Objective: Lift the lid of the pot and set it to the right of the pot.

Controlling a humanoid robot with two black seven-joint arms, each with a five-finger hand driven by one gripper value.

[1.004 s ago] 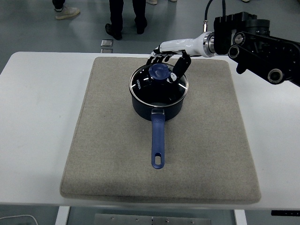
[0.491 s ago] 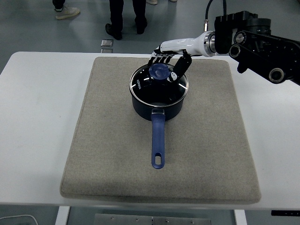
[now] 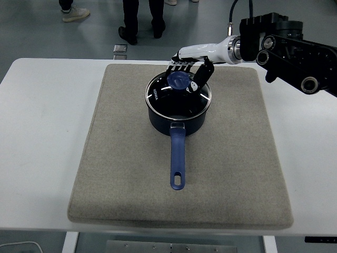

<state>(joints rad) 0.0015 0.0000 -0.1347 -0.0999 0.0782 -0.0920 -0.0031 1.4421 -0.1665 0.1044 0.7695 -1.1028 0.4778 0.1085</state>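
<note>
Nearest to us, the white surface (image 3: 42,158) carries a grey felt mat (image 3: 121,174) that covers most of its middle. On the mat we see the dark blue pot (image 3: 176,117), set toward the far half, with its long blue handle (image 3: 177,158) pointing straight back at the near edge and lying just above the mat. The glass pot lid (image 3: 179,95) sits level on the pot's rim, not lifted, and its round blue knob (image 3: 179,80) stands at the lid's far part.

Just past the knob we find the right hand (image 3: 192,62), white on the back with black fingers (image 3: 202,76), reaching in from the right on a black arm (image 3: 289,42). Its fingers are curled downward around the knob, the thumb on the right side and the others behind it; we cannot tell whether they touch it or pinch it.

Beyond the surface lies a grey floor, where a small metal plate (image 3: 120,49) sits, and the legs and shoes of people (image 3: 142,18) stand at the top edge.
</note>
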